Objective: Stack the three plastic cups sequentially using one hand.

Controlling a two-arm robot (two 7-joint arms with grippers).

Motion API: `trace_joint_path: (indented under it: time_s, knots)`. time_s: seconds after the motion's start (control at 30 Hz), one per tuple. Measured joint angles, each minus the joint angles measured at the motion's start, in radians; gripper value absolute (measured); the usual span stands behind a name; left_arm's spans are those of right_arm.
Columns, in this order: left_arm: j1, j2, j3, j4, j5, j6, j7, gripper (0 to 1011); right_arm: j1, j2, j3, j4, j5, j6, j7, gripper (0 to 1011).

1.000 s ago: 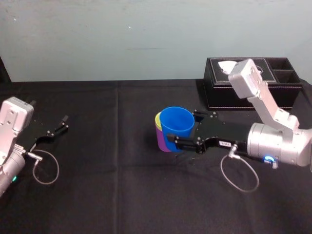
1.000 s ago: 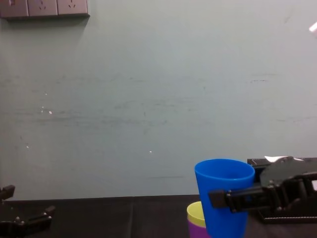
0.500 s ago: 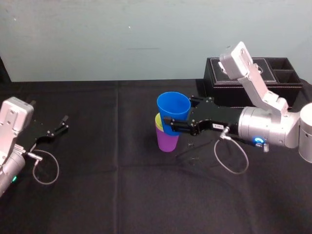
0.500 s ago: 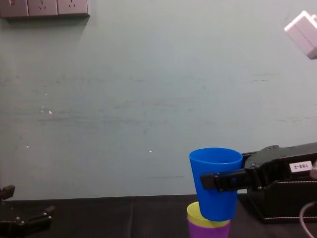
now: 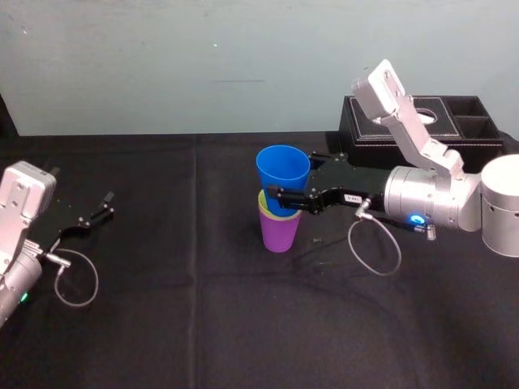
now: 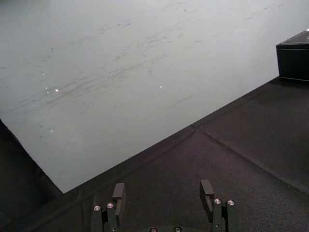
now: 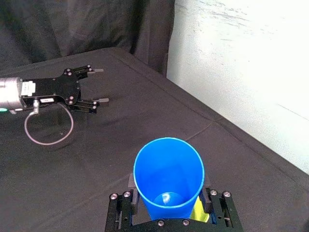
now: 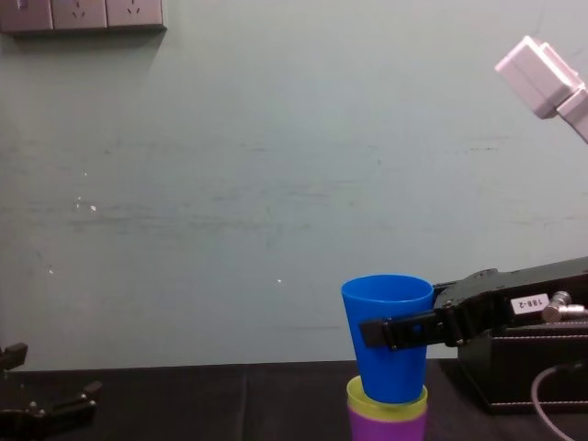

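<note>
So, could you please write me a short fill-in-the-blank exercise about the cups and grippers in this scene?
The top cup, on which the right gripper is shut, is coloured ____. The bottom cup of the stack is coloured ____. The left gripper sits parked at the table's left side with its fingers ____.
Missing words: blue; purple; open.

The right end effector (image 8: pixel 378 332) grips the blue cup (image 8: pixel 390 354), base inside the yellow-green cup (image 8: pixel 360 398) nested in the purple cup (image 8: pixel 386 429).
</note>
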Motion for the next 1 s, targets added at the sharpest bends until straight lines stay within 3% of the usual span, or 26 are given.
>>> trace_joint_path:
  time_s: [1.0]
  knots:
    - [0.0, 0.0, 0.0, 0.0, 0.0, 0.0, 0.0, 1010, 0.046, -0.033, -0.014, 0.076, -0.015, 0.0, 0.018, 730]
